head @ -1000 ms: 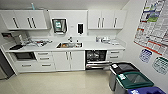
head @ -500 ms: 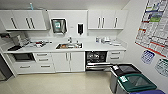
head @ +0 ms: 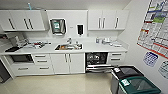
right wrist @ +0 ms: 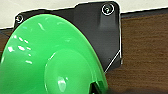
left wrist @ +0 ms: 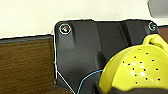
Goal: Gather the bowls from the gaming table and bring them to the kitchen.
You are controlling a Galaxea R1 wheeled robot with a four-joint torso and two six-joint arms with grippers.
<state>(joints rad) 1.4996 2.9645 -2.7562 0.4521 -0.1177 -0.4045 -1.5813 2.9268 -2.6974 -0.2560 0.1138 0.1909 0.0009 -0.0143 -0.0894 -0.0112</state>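
The head view looks into the kitchen (head: 67, 45). At far left, upper white cabinets (head: 22, 20) hang above the white bench (head: 100, 47), which carries a dark flat item (head: 12, 49) and some clutter too blurred to name. Below it are a built-in dark appliance (head: 21, 58) and drawers (head: 41, 62). Further right, a wall-mounted dispenser (head: 58, 26) hangs above the steel sink (head: 68, 46), with a smaller black dispenser (head: 80, 29) just beside it. Right of the sink cupboard, the dishwasher (head: 96, 61) stands open, its door lowered toward the pale floor (head: 57, 85). More upper cabinets (head: 107, 19) follow, then posters (head: 156, 25) on the right wall. In the lower right corner stand two bins, a black one (head: 127, 72) and a green-lidded one (head: 140, 87), touching each other.

In the left wrist view, a yellow bowl (left wrist: 140, 70) with small holes and a handle-like tab sits close against the camera, in front of the robot's dark plate; the left pincer's own fingers cannot be made out, so whether it grips the bowl cannot be told. Behind lie a brown wood-grain surface (left wrist: 25, 65) and a pale floor.

In the right wrist view, a bright green bowl (right wrist: 50, 60) looms large over the dark plate, above the same sort of brown surface (right wrist: 145, 50). The right pincer's opening cannot be told either.
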